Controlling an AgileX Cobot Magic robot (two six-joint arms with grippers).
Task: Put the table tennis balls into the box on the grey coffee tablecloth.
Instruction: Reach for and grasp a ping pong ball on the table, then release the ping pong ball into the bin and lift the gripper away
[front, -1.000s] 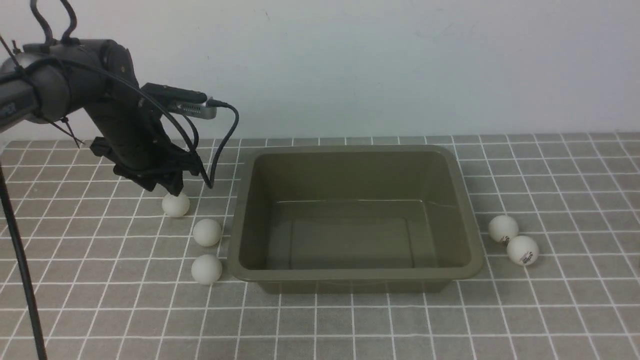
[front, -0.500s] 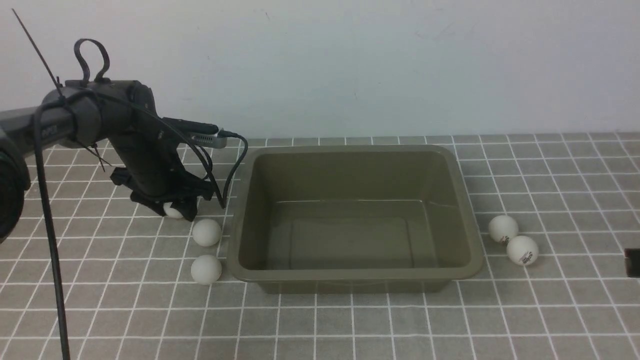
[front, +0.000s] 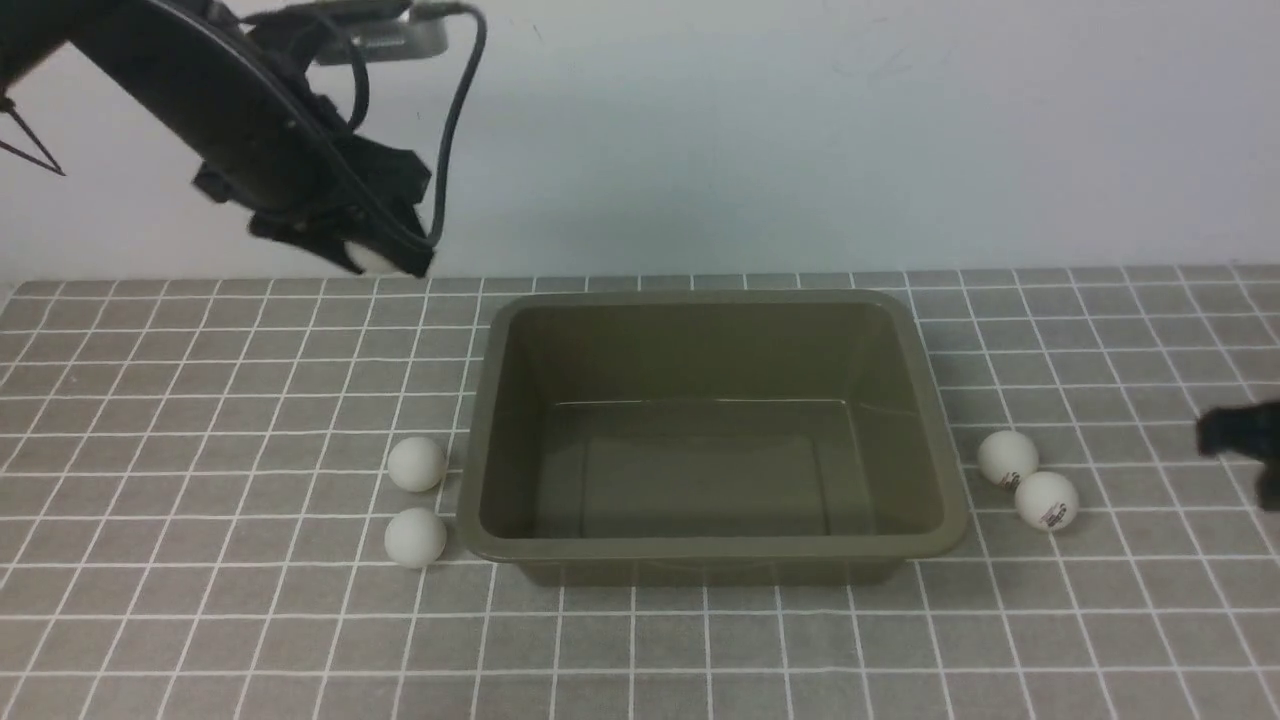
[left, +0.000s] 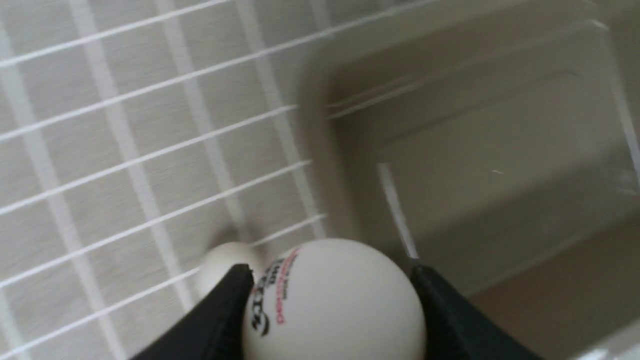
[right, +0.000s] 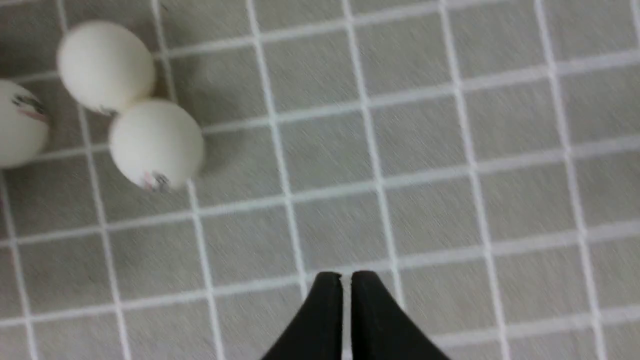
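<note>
My left gripper hangs high above the grey coffee tablecloth, off the box's far left corner, shut on a table tennis ball with a red and dark logo. The olive-brown box stands empty. Two table tennis balls lie beside its left wall, and two more touch each other to its right. My right gripper pokes in from the right edge. The right wrist view shows its fingers shut over bare cloth, with three balls a few squares away.
A plain pale wall runs behind the table. A black cable loops down from the left wrist near the box's far left corner. In the left wrist view the box lies below and past the held ball.
My left gripper came down over the farthest left ball, closed on it and rose with it. The right gripper has come into view from the right edge.
</note>
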